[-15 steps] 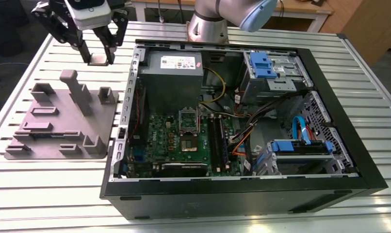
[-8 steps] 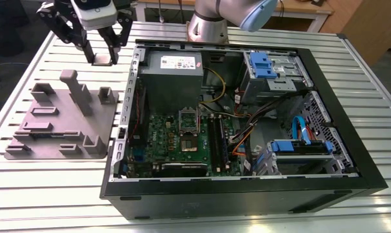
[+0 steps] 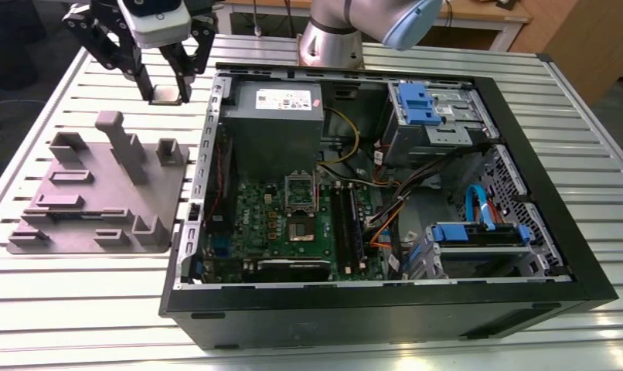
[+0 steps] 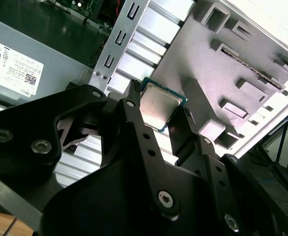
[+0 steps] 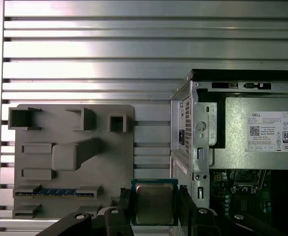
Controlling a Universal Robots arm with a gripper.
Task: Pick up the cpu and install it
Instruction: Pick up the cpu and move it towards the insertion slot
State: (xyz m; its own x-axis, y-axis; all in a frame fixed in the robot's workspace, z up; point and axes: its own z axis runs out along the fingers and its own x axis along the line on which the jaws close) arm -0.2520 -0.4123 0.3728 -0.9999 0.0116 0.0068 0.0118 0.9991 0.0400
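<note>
Starting on the exterior view's left: the grey tray (image 3: 95, 197) sits on the slatted table (image 3: 74, 309), slots and posts facing up. Above its far corner hangs the gripper (image 3: 166, 91), fingers clamped on the cpu (image 5: 153, 202). In both wrist views the chip is pinched by two opposite edges, metal top showing, clear of the table and outside the case (image 3: 394, 309). By my reading, this is the carry. Doing it well means a flat, square chip in the fingers, pressure on the edges only, and enough height to clear the case wall (image 3: 210, 154). Moving right: the power supply (image 3: 275, 116) lies at the case's far end. Nearer is the motherboard (image 3: 291, 247) with its socket (image 3: 299, 222). Cables (image 3: 415, 185) and blue drive bays (image 3: 435, 108) crowd the right side, so room in there looks tight. The table is ribbed metal and level, and wooden furniture (image 3: 590, 46) stands beyond it.
</note>
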